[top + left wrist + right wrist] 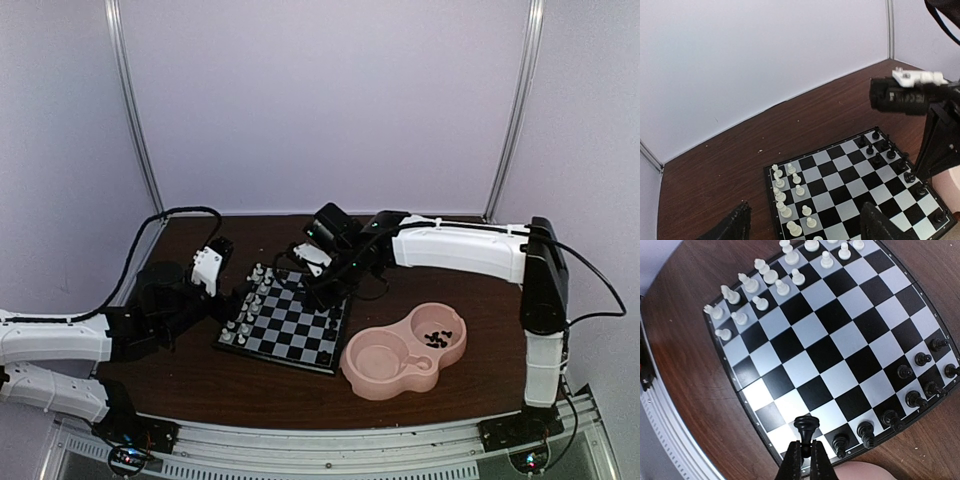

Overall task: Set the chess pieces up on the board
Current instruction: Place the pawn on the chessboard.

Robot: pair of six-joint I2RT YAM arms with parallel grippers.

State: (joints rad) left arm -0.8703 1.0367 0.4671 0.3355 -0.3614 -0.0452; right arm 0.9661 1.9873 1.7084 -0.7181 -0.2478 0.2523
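desk (pixel 200 390): dark wood, carrying everything below.
pink dish (pixel 395 388): sitting near the desk's near right corner, just beside the board's near right corner.
loose black pieces (pixel 437 339): lying in the dish's right bowl.
board (pixel 290 325): lying around the middle of the desk.
left gripper (pixel 807 225): hovering by the board's left edge, fingers spread wide, holding nothing.
white pieces (pixel 771 276): standing in two rows along the board's left edge.
black pieces (pixel 914 399): standing along the board's right edge.
right gripper (pixel 806 457): pinching one black piece (pixel 805 425) at the board's right edge.
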